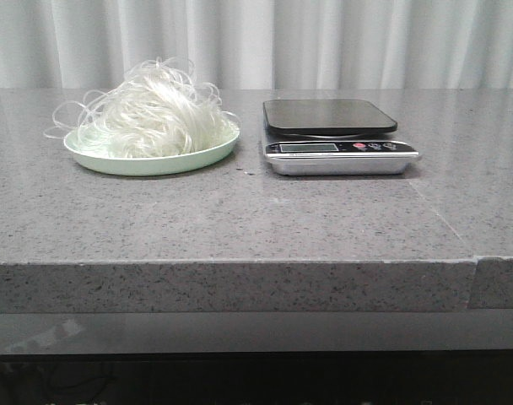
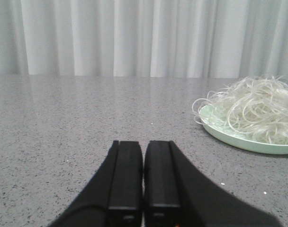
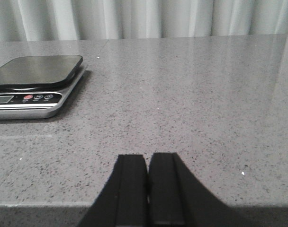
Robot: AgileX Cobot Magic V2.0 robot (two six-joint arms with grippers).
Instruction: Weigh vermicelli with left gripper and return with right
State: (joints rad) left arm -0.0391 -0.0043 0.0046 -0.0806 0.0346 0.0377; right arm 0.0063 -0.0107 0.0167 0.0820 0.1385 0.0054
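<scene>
The vermicelli [image 1: 155, 111] is a fluffy nest of thin white strands on a pale green plate [image 1: 197, 158] at the back left of the grey counter. It also shows in the left wrist view [image 2: 253, 109] on the plate [image 2: 243, 142]. A silver kitchen scale with a black platform [image 1: 328, 116] stands right of the plate, its platform bare; it also shows in the right wrist view [image 3: 37, 71]. My left gripper [image 2: 143, 144] is shut and empty, low over the counter, apart from the plate. My right gripper [image 3: 148, 157] is shut and empty near the counter's front edge, apart from the scale. Neither gripper shows in the front view.
The grey speckled counter [image 1: 256, 219] has a thick front edge and a seam at the right [image 1: 476, 261]. White curtains [image 1: 256, 42] hang behind it.
</scene>
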